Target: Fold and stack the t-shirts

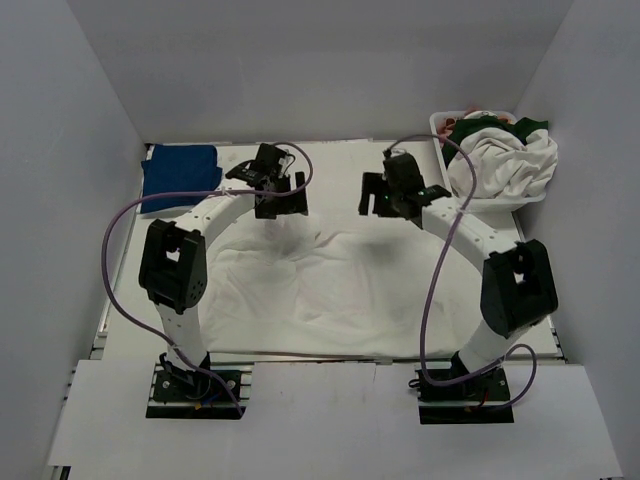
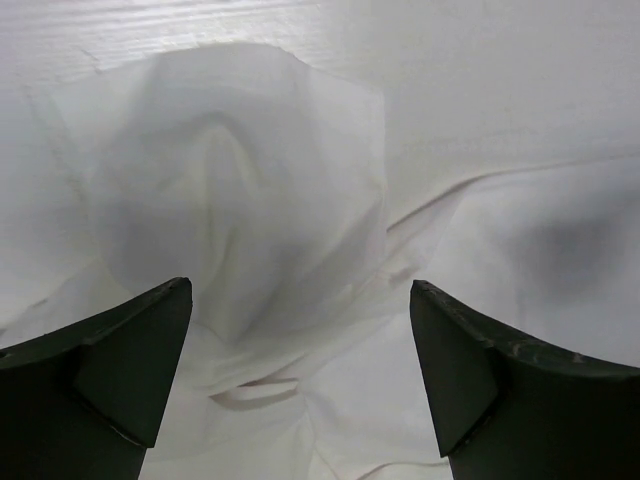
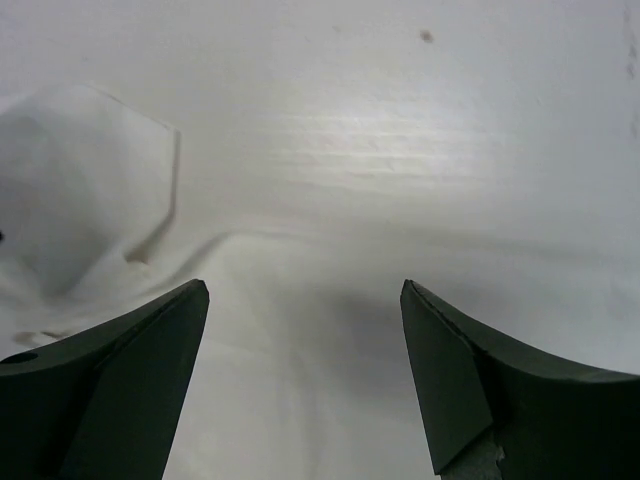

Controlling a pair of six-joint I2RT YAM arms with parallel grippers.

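White t-shirt (image 1: 330,290): lying crumpled across middle of desk (image 1: 340,152).
Blue t-shirt (image 1: 180,170): folded, far left corner.
Heaped t-shirts (image 1: 505,165): in basket (image 1: 438,122), far right.
Left tool (image 2: 300,295), right tool (image 3: 305,290): both spread, holding nothing, above white t-shirt.

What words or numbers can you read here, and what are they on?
None can be read.
The white t-shirt spread out shows only plain cloth, and so does the blue t-shirt.
The heap in the basket shows some red, too small to tell if it is print.
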